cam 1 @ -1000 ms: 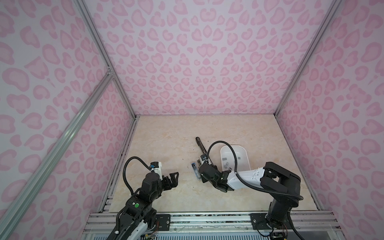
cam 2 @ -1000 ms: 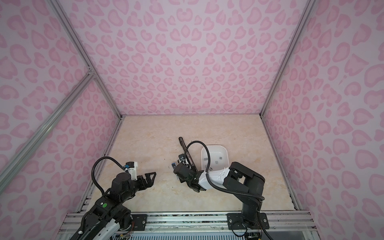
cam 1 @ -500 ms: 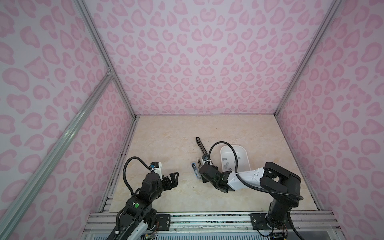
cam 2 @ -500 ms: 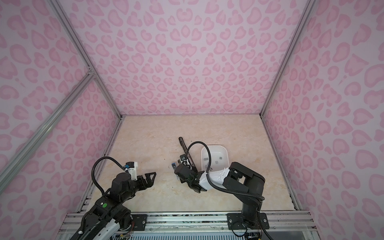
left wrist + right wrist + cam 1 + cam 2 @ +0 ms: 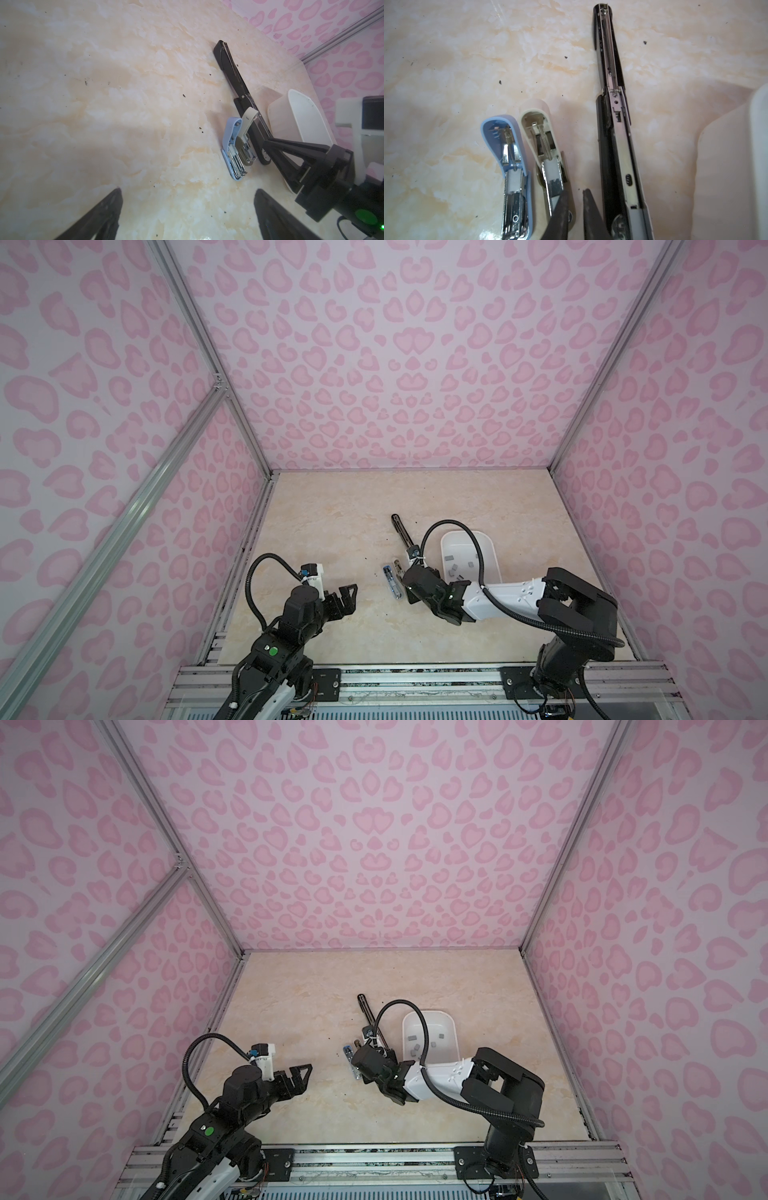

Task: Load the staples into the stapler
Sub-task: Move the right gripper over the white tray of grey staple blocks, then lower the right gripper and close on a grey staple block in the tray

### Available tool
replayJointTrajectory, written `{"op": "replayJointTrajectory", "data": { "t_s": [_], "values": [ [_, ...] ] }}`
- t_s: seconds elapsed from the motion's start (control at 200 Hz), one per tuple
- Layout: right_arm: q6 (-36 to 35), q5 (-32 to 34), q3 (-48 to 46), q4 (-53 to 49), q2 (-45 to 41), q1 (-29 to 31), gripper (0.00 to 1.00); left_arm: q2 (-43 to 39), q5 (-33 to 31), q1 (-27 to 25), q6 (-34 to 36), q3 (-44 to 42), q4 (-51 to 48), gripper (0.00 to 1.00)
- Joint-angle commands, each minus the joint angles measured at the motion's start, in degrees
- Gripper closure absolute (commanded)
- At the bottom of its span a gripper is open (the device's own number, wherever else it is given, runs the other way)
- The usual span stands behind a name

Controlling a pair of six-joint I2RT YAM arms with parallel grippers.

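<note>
Though near staples (image 5: 452, 571), right pincer (image 5: 576, 199) apart, between beige stapler (image 5: 550, 143) and black stapler (image 5: 606, 166)

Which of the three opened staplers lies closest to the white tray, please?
The black stapler, by far the longest; the beige stapler and blue stapler lie farther from the white tray.

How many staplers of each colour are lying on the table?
Blue stapler: 1
Cream stapler: 1
Black stapler: 1
Total: 3 staplers
</note>
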Motion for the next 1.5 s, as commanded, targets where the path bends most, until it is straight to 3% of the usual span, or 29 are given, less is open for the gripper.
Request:
{"op": "replayJointTrajectory", "data": {
  "t_s": [0.0, 0.14, 0.3, 0.45, 0.57, 0.825, 1.05, 1.195, 1.495],
  "values": [
    [0.0, 1.0, -0.7, -1.3, -0.8, 0.1, 0.84, -0.3, -0.5, 0.1, -0.3, -0.3, 1.4, 0.0],
    [-0.2, 2.4, -0.7, -4.0, -4.9, 0.1, 0.84, -0.7, -0.6, 0.1, -0.3, -0.3, 1.3, 0.0],
    [0.9, 7.2, 1.1, -14.8, -13.3, -1.5, 0.83, 0.0, -1.2, 0.0, -0.2, -0.1, 1.6, 0.01],
    [3.4, 6.6, -1.7, -21.4, -22.9, -9.0, 0.8, 2.5, -2.1, 0.1, 0.5, 0.4, 2.7, 0.02],
    [3.7, 0.5, -7.3, -17.2, -27.4, -17.4, 0.78, 5.3, -3.2, 0.1, 1.0, 1.5, 2.8, 0.03],
    [2.4, -14.5, -4.9, -13.4, -17.9, -27.8, 0.77, 10.0, -9.4, 0.1, 2.4, 4.9, 1.8, 0.02],
    [2.0, -13.8, -1.4, -16.1, -10.7, -29.9, 0.81, 11.5, -14.3, 0.0, 1.0, 3.8, 2.2, 0.0],
    [4.5, -17.8, -0.5, -17.7, -7.1, -29.4, 0.81, 10.3, -13.8, 0.1, 1.1, 3.6, 1.7, 0.0],
    [6.1, -16.9, -2.6, -18.6, -6.1, -28.8, 0.7, 6.3, -13.7, 0.1, 1.3, 2.7, 1.3, 0.01]
  ]
}}
